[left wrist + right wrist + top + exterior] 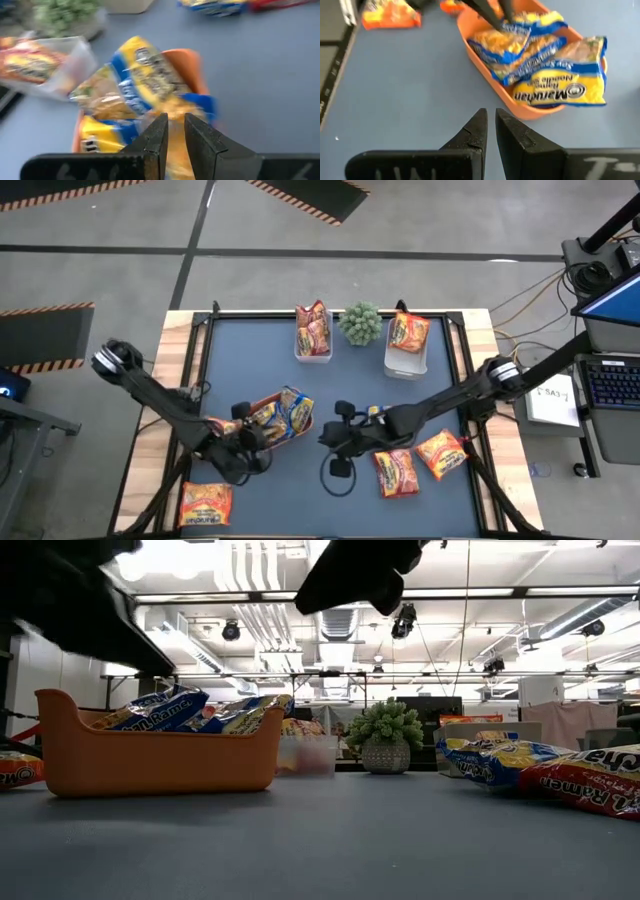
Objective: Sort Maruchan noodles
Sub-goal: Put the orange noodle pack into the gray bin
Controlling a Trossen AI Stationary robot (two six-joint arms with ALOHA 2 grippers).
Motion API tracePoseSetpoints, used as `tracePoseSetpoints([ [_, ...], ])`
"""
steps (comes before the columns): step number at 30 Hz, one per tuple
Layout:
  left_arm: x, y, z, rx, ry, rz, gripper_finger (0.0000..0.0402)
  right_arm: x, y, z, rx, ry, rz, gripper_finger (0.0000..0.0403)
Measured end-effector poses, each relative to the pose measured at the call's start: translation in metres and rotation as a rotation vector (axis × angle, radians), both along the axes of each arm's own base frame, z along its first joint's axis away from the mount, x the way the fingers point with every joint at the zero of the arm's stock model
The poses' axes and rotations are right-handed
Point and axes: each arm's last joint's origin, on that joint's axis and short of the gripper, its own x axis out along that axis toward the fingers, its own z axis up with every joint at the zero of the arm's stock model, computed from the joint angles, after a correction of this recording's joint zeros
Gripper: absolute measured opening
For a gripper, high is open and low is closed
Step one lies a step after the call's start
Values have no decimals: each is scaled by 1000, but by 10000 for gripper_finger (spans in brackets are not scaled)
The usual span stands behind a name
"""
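Left claw point(175, 135) hovers just over the near end of the orange tray point(262, 402), fingers nearly together with a thin gap, pinching a packet. Yellow-blue Maruchan packets point(145, 80) lie heaped in the tray right ahead of its tips, one hanging over the rim.

Right claw point(489, 131) is above bare worktop point(300, 495), also narrow but empty. The tray is ahead of it; two red-orange packets point(396, 473) lie just behind it, flat on the worktop, and one more point(205, 504) sits behind the left claw, near the worktop edge.

More packets stand in two clear tubs point(313, 340), well ahead of both claws, either side of a small potted plant point(360, 323).

Handling, my read: light, crinkly film, slick, brittle noodle block inside. Pinch at a crimped end seal or the overhanging edge, light squeeze. The flat ones give little lip: come in low at a corner.
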Motion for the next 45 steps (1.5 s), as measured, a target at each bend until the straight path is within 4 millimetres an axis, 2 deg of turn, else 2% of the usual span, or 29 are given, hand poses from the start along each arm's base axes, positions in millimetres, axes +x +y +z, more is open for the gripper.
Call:
tracePoseSetpoints([
  [4,16,17,-13,51,21,114,47,-6,-3,-3,22,-97,9,28],
  [9,25,28,-24,24,91,144,41,-9,-4,-9,18,-100,11,28],
  [17,27,26,-29,-54,133,112,38,-10,-4,-11,15,-92,12,28],
  [25,28,29,-28,-27,114,139,38,-12,-5,-16,17,-72,5,28],
  [33,39,19,-2,37,102,42,38,-23,-9,-12,26,14,-27,28],
  [40,49,15,30,137,91,-67,38,-49,-20,-8,9,59,-32,28],
  [45,53,22,45,182,72,-85,38,-75,-38,-12,9,62,-58,28],
])
